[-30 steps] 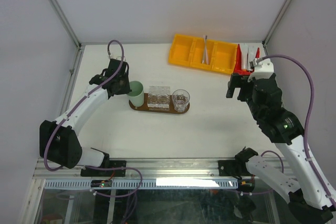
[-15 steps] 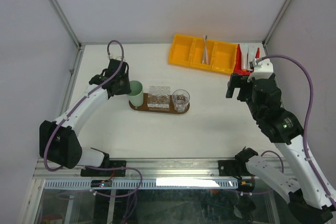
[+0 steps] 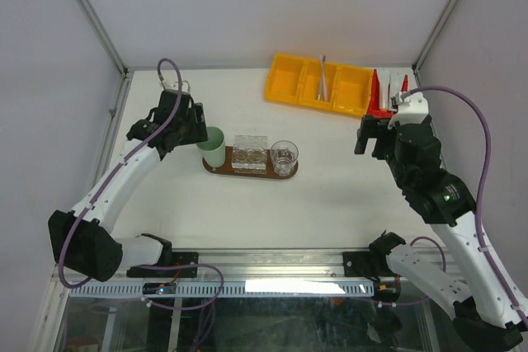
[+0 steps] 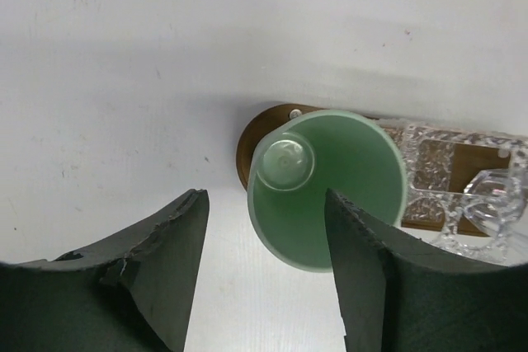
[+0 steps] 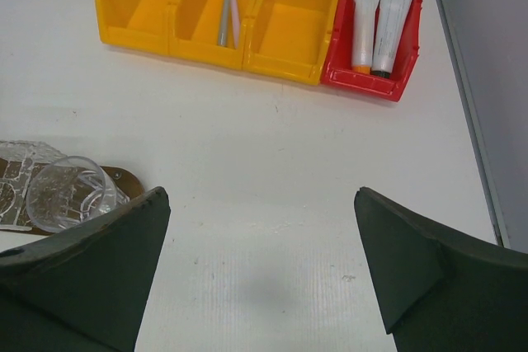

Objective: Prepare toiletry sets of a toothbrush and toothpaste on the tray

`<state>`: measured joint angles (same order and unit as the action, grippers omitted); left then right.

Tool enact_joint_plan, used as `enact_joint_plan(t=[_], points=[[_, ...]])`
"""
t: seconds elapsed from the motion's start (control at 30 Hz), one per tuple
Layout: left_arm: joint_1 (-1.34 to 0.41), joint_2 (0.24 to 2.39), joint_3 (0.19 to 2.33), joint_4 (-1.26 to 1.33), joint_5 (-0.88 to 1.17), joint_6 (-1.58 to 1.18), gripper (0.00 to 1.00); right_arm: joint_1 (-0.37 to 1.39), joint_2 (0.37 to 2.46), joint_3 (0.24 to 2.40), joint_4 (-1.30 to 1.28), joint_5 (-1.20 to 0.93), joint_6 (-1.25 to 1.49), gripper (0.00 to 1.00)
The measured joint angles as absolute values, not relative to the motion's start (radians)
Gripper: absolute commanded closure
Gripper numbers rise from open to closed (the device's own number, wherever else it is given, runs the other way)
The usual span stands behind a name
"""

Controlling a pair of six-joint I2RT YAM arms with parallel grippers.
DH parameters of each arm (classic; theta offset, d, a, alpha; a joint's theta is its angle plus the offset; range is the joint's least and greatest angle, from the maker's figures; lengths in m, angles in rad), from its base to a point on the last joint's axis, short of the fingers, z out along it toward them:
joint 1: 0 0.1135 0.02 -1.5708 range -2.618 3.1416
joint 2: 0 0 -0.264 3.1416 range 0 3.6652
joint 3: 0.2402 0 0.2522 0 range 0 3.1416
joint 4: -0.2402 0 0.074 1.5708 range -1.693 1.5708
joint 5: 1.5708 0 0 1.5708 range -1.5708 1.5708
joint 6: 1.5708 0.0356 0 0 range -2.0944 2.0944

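— Where's your tray?
— Mid-worktop. The tray is a dark-brown oval board, lying flat, its long side along the near edge.
— And the toothbrushes?
— The toothbrushes, slim and pale, lie together in the yellow bin's middle compartment by the far edge. Two white tubes lie side by side in the red bin, far right corner, caps toward you.

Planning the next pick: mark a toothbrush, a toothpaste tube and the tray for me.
toothbrush point(image 5: 225, 14), right wrist view, mid-handle.
toothpaste tube point(image 5: 365, 6), right wrist view, white body.
tray point(image 3: 247, 175), top external view, bare near rim.
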<state>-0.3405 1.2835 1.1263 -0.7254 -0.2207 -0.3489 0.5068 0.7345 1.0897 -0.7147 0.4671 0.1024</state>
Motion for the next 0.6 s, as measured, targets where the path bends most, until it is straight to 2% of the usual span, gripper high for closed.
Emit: enact_joint_plan(t=[0.2,0.37,0.6], points=[[-0.34,1.22,1.222,-0.736,-0.2,-0.344,0.21,0.507,0.741,1.09,-0.718,0.463,0.103,0.02],[-0.34,1.178,1.325,-0.733,-0.188,-0.336,0.02,0.507,0.759,1.09,-0.745,0.456,0.111,0.02],[-0.34,1.116,1.389,-0.643,-0.144,-0.317,0.01,0.507,0.793,1.093,-0.783,0.422,0.142,0.02]])
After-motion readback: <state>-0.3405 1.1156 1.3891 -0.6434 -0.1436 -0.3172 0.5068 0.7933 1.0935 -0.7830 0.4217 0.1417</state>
